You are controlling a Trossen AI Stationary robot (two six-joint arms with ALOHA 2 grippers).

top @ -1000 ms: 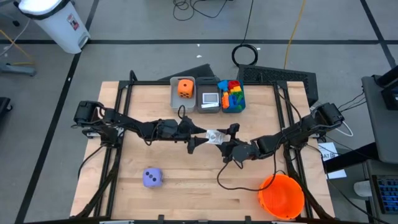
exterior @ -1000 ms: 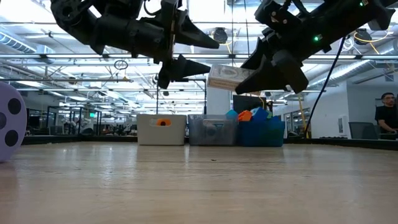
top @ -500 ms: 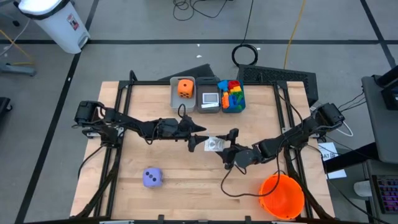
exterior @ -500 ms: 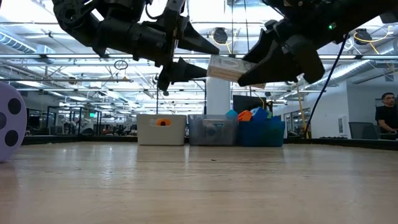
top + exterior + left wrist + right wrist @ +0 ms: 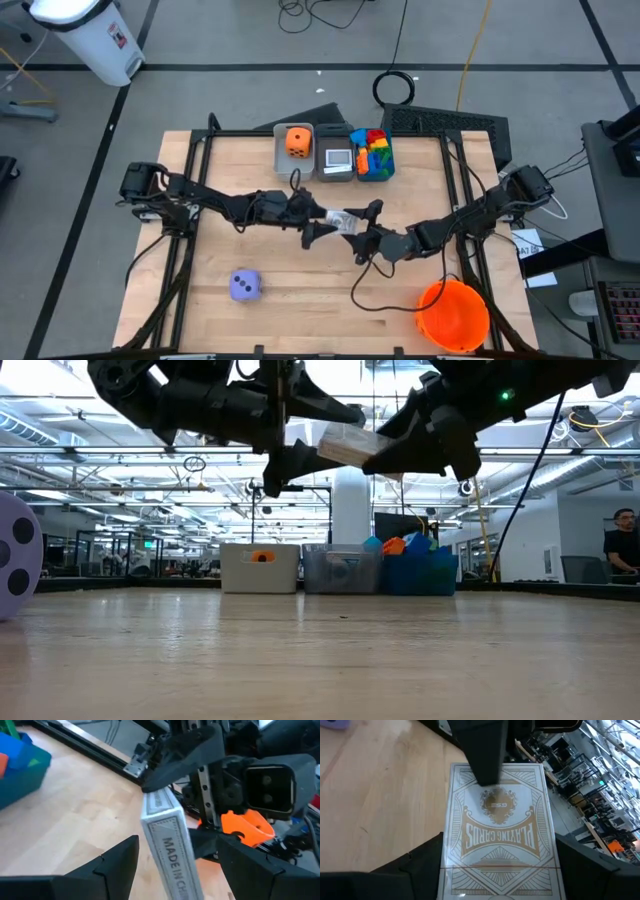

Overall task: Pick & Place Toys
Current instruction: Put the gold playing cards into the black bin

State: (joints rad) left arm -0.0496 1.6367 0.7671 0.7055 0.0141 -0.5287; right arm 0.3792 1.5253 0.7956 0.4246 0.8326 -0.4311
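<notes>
While you have both arms meeting above the middle of the bench (image 5: 215, 255): the job sits mid-handover, with one toy in the air and nothing yet dropped from it.
Card box: the white pack of playing cards (image 5: 343, 220) hangs clear of the wood between the two arms, in front of the three bins; the low view shows it tilted, well above the surface.
Right gripper: your right gripper (image 5: 358, 226) has the pack across its width, a finger at either long edge in its wrist view, so I judge it is the one carrying it.
Left gripper: your left gripper (image 5: 322, 222) straddles the pack's flat faces with its fingers spread; its wrist view shows a gap on at least one side, so it has not clamped.
Already sorted: an orange die (image 5: 297, 141) lies in the left grey bin (image 5: 280, 155), something white lies in the middle bin (image 5: 337, 172), and coloured blocks (image 5: 372, 150) fill the blue bin (image 5: 388, 168).
Left to do: the purple die (image 5: 245, 286) sits alone on the near left of the bench, well apart from the bins, and the pack needs placing.
Bucket: the orange bucket (image 5: 453, 313) stands at the near right corner.
Progress: most of it looks done; two items remain, by my reading.
</notes>
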